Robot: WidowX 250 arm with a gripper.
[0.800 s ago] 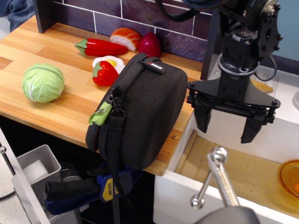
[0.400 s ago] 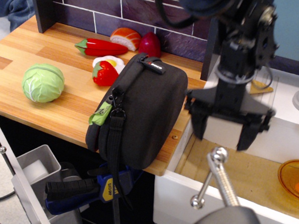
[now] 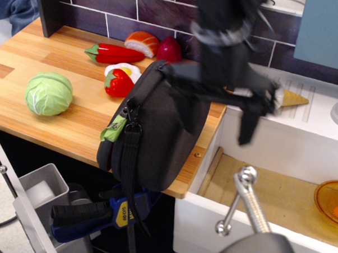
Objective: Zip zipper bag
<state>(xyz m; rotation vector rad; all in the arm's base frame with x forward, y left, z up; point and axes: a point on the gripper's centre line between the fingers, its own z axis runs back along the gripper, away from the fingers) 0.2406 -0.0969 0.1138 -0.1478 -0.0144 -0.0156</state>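
One large black boxy fabric zipper bag [image 3: 163, 127] with rounded corners is standing on edge at the near right corner of the light wooden countertop [image 3: 73, 116], partly overhanging it, unchanged in place and pose from the earlier frames. Its black strap [image 3: 127, 167] is hanging down past the counter edge, a green tag [image 3: 114, 129] is sitting where the strap joins the bag, and the small red-and-white logo tab [image 3: 176, 75] is lying on the bag's top.

The black robot gripper [image 3: 216, 105] has been swinging leftward: earlier it was hanging clear to the right of the bag, over the white sink basin [image 3: 282, 155]; now it is streaked with motion blur and reaching across the bag's upper right side. Its jaws are standing spread wide, one finger overlapping the bag's face and the other dangling just right of the bag above the basin; whether it is touching the fabric cannot be told through the blur.

Left of the bag, a round green toy cabbage [image 3: 48, 93] is resting on the counter. Behind the bag, a small red toy pepper [image 3: 117, 82], a long red chilli [image 3: 112, 53], a salmon sushi piece [image 3: 142, 43] and a dark red onion-shaped toy [image 3: 169, 51] are lying as before. Right of the bag, an orange bowl [image 3: 334, 203] is sitting in the basin.
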